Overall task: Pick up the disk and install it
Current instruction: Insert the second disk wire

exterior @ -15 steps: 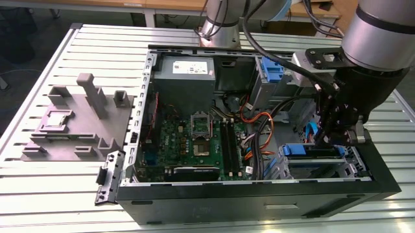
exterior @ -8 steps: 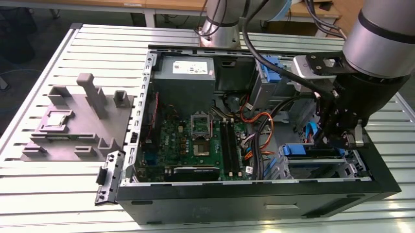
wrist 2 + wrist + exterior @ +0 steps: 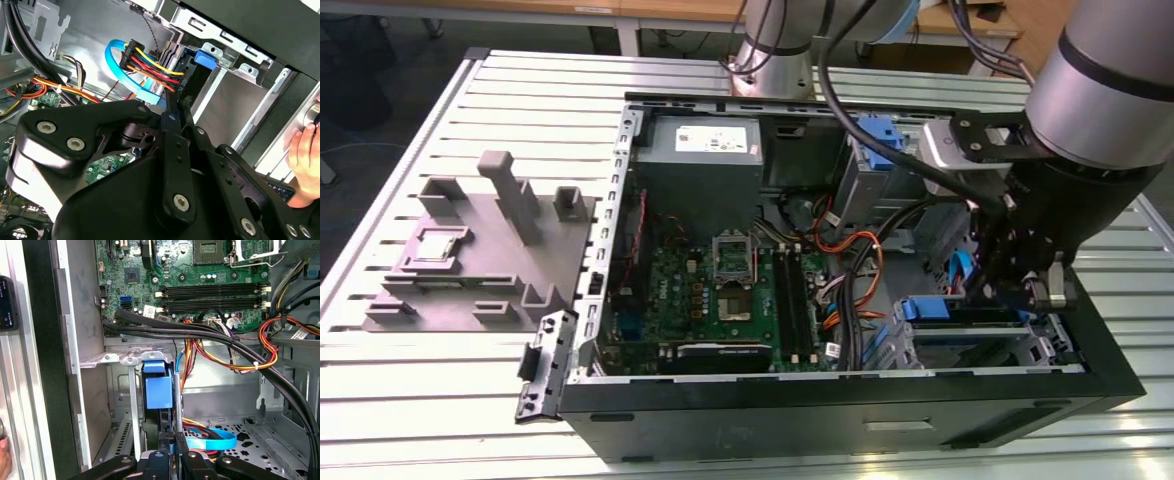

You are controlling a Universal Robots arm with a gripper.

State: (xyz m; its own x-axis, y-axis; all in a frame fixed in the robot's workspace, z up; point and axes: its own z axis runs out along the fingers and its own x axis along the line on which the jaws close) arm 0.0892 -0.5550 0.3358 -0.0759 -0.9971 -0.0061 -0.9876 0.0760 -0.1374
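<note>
Gripper (image 3: 1041, 285) down inside open computer case (image 3: 854, 385), at drive bay (image 3: 974, 335) on exterior view's right. Fingers (image 3: 176, 447) pinched tight together, maybe on thin edge of disk (image 3: 159, 392); hard to be sure. Disk sits on its edge in bay slot, blue side rail facing out in first wrist view. Red, yellow and black wires (image 3: 152, 67) and flat blue cable (image 3: 117, 62) just beside it. Person's hand (image 3: 305, 160) is beside case. Grey holder (image 3: 474, 250) lies on table (image 3: 400, 400), well apart.
</note>
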